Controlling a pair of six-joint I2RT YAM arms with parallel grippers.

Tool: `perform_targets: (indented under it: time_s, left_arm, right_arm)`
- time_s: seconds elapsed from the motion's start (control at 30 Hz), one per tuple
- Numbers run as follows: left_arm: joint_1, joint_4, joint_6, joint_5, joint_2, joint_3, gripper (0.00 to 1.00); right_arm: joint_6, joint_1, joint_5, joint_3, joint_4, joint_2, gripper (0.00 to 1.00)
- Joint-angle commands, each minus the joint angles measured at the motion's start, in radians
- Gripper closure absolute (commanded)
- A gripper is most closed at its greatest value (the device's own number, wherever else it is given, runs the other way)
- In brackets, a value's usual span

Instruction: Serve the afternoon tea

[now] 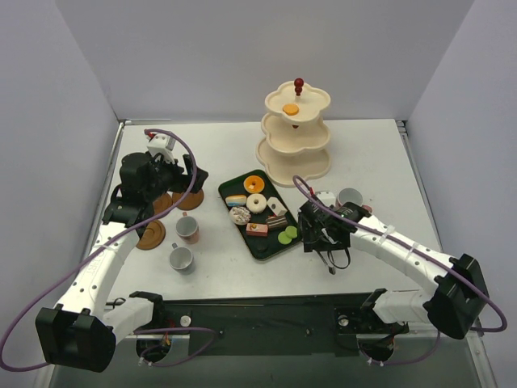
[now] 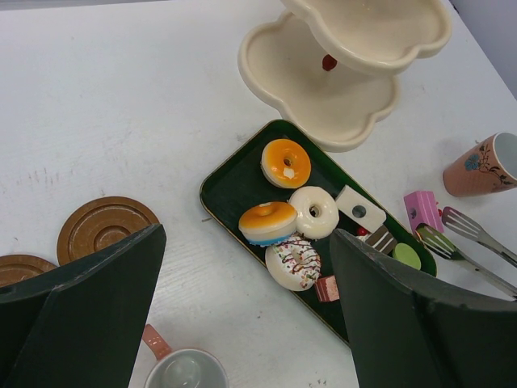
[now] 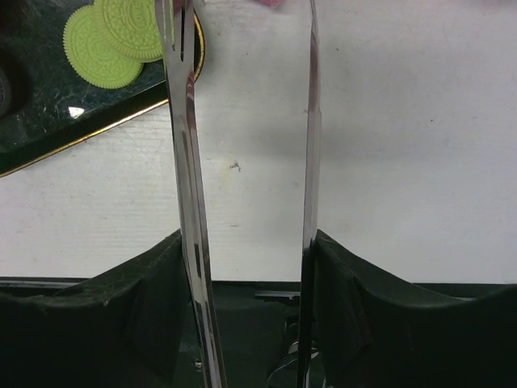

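The cream three-tier stand [image 1: 296,137] with its red knob [image 1: 299,82] stands at the back and holds one orange sweet [image 1: 291,108]. It also shows in the left wrist view [image 2: 339,73]. Donuts [image 2: 285,162], cake slices and green macarons [image 3: 113,44] lie on the dark green tray [image 1: 262,245]. Two cups [image 1: 187,229] stand by brown saucers [image 1: 150,234] on the left. A third cup [image 1: 350,197] stands on the right. My left gripper [image 1: 187,179] is open and empty above the saucers [image 2: 105,226]. My right gripper [image 1: 317,230] holds open metal tongs [image 3: 187,145].
A pink cake slice [image 2: 422,212] lies on the table between the tray and the right cup [image 2: 483,166], by the tong tips [image 2: 460,225]. Grey walls close the table on three sides. The arm bases sit along the near edge.
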Motion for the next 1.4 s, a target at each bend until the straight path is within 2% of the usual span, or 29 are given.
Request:
perform_targets:
  time_s: [0.0,1.03,1.37]
  left_arm:
    - [-0.003,0.048,0.002,0.011,-0.001,0.018,0.06]
    - [-0.003,0.05,0.004,0.008,-0.006,0.015,0.06]
    - [-0.003,0.05,0.004,0.007,-0.009,0.017,0.06]
  right_arm:
    - [0.048,0.028,0.026,-0.007,-0.004,0.023,0.49]
    - [0.082,0.053,0.121,-0.036,-0.027,0.026,0.55]
    - [0.076,0.053,0.138,-0.027,-0.044,-0.006,0.8]
